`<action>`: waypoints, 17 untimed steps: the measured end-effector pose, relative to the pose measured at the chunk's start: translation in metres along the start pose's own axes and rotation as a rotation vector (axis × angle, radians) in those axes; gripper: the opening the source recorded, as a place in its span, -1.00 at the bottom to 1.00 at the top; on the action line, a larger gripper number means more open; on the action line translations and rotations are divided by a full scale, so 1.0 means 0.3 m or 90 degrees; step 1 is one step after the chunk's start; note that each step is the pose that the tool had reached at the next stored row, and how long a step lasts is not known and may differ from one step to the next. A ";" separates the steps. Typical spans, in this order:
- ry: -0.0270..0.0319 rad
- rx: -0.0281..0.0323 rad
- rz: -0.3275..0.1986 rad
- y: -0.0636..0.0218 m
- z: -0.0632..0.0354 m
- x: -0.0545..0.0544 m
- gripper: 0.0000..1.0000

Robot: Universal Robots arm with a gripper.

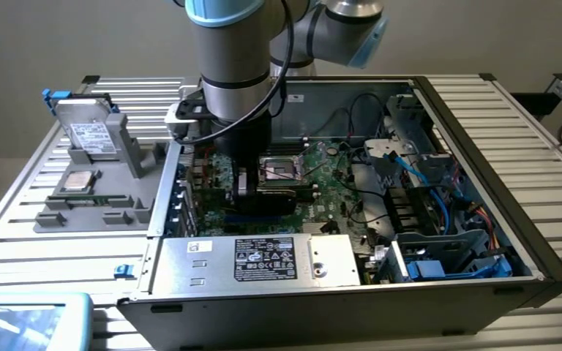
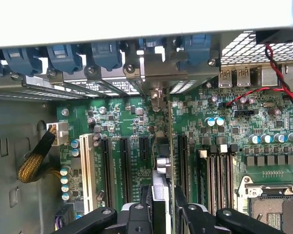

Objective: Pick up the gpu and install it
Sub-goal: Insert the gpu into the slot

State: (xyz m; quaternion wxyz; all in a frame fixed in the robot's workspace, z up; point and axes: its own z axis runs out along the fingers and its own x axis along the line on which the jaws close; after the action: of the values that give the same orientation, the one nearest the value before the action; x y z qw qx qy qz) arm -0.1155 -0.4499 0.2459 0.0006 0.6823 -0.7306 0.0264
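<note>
Your gripper [image 2: 162, 214] is clamped on the gpu [image 2: 159, 163], jaws partway closed around its thin body, so the card stands on edge directly under the tool. It sits over the motherboard [image 2: 112, 117], just beside the CPU socket [image 2: 276, 204], on the side where the long black expansion slots [image 2: 124, 165] lie. Its long axis runs parallel to those slots, silver bracket end pointing away from the socket toward the case's rear openings (whether the card's edge sits in a slot, I cannot tell)
</note>
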 end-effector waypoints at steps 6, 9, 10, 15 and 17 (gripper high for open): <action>0.0000 0.0000 0.000 0.001 0.000 -0.001 -0.43; 0.0000 0.0000 0.000 0.002 0.000 -0.002 -0.43; 0.0001 0.0000 0.000 0.002 0.000 -0.002 -0.43; 0.0002 -0.0001 0.000 0.002 0.002 -0.002 -0.43; 0.0002 -0.0001 0.000 0.002 0.002 -0.002 -0.43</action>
State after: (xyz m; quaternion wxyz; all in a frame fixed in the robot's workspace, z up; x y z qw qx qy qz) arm -0.1160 -0.4494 0.2451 0.0008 0.6822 -0.7306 0.0264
